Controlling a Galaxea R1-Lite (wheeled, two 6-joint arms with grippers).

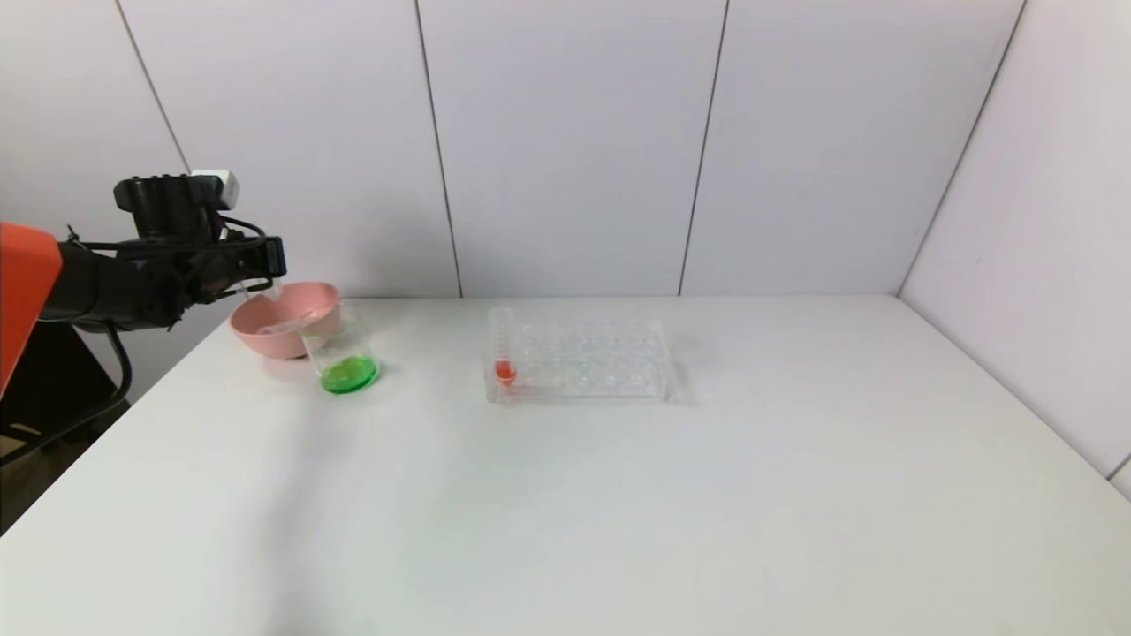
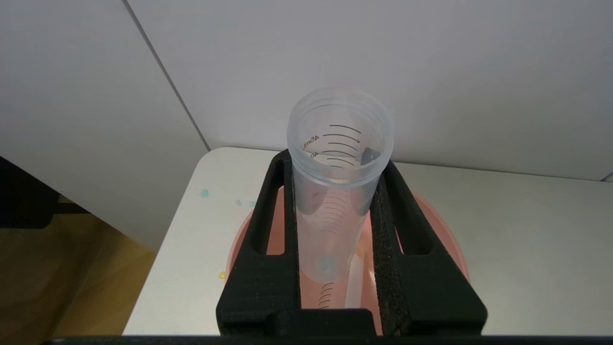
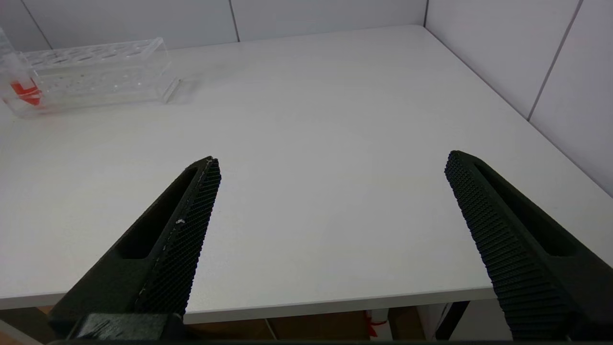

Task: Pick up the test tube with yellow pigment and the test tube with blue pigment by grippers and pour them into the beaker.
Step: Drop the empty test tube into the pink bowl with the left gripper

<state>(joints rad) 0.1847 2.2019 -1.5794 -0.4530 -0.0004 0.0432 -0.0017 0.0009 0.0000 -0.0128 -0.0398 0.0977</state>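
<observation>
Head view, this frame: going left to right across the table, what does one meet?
Left gripper, shut on an emptied test tube over the pink bowl → beaker holding green liquid → tube with red-orange liquid → clear tube rack. The bowl and beaker overlap slightly at their edges.

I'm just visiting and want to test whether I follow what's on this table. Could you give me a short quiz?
1. Which colour is the liquid in the beaker? A yellow, B green, C blue.
2. True or false: the right gripper is holding something.
3. Fill in: the left gripper, shut on a clear tube, holds it above the pink ____.

Key: 1 B. 2 False: it is open and empty above the table. 3 bowl.
</observation>
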